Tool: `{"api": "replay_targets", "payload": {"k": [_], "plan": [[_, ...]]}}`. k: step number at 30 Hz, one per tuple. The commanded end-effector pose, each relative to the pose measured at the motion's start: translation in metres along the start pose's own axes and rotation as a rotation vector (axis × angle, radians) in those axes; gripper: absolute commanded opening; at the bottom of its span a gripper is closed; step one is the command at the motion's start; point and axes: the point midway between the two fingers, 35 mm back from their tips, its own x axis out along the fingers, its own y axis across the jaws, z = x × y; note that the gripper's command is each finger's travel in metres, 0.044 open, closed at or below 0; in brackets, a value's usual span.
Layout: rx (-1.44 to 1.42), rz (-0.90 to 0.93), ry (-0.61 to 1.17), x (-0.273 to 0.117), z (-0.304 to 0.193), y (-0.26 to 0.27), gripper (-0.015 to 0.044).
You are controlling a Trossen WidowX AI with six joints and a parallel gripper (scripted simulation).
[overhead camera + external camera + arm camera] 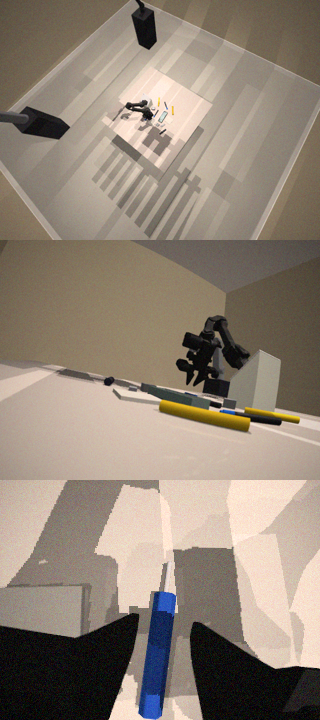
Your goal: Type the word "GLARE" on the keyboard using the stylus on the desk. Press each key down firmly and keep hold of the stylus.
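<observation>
The blue stylus [156,667] [145,119] with a thin pale tip lies on the desk and shows between the fingertips in the wrist view. My gripper [165,625] [190,385] is partly open and empty. It hangs above the stylus, with a gap on both sides of it in the wrist view, and its tips are clear of the desk in the exterior view. The keyboard [162,116] [175,396] lies to the right of the gripper in the top view and is out of the wrist view. Its letters are too small to read.
Two yellow rods [158,101] [204,415], a black pen with a blue end [165,105] [258,418] and another such pen [155,113] lie around the keyboard. A white wedge-shaped block [258,379], a pale pad [168,119], a black cylinder [109,381] and several grey blocks are nearby.
</observation>
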Motion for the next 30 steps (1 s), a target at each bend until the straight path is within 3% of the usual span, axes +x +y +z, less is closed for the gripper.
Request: {"api": "replay_targets", "payload": {"k": [1,30], "plan": [[-0.006,-0.001,0.003,0.003,-0.003,-0.001,0.015],[-0.007,-0.002,0.002,0.022,-0.013,-0.001,0.015]]}}
